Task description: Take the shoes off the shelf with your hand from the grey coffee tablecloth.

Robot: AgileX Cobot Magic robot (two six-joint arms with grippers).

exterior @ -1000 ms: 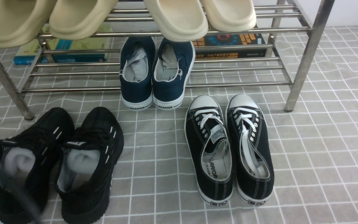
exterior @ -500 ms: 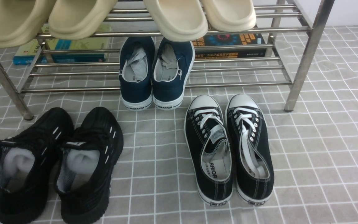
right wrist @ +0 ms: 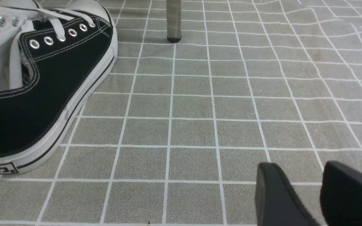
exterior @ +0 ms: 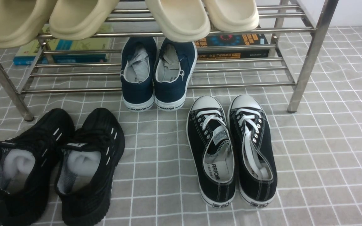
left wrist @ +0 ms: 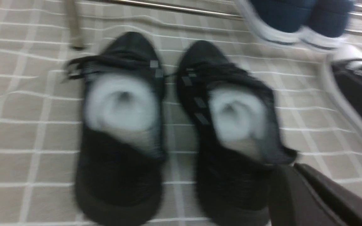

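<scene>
Both black knit shoes [exterior: 58, 163] sit on the grey cloth [exterior: 325, 163] before the shelf [exterior: 309, 53]; my left gripper [left wrist: 319, 197] is clenched, empty; I should spread it before reaching for one heel.

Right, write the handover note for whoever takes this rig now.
Left gripper: shut, empty, by the heels of the black knit shoes.
Right gripper: open, empty, low over the grey cloth near the canvas pair.
Shoes: side by side on the cloth, in front of the shelf, clear of its bars.
Done: nothing yet.
Left: opening the left gripper and grasping the black knit shoes.
</scene>
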